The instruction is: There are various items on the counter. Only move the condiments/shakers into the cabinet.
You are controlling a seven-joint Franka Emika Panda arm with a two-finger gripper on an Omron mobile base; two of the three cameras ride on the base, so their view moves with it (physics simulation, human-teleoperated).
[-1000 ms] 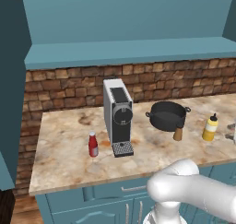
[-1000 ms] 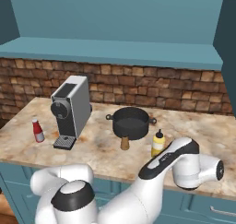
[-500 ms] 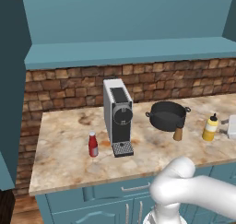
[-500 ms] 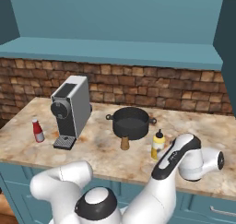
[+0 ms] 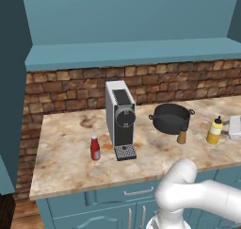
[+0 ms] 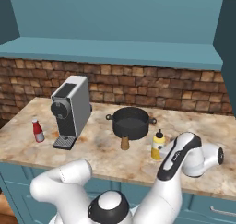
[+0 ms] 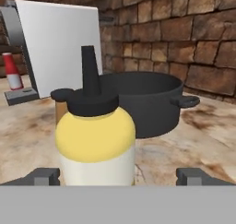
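gripper spread wide around the yellow squeeze bottle, probably not touching it yet, black pot and wooden shaker right behind, ketchup bottle way off left

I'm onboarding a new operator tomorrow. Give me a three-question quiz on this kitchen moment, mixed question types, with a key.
1. True or false: the jaws are closed on the yellow squeeze bottle.
2. Which item stands farthest from the yellow squeeze bottle? A) black pot B) ketchup bottle C) wooden shaker
3. Fill in: in the hand view, the yellow bottle stands between the two open ____.

Key: 1 false; 2 B; 3 jaws.
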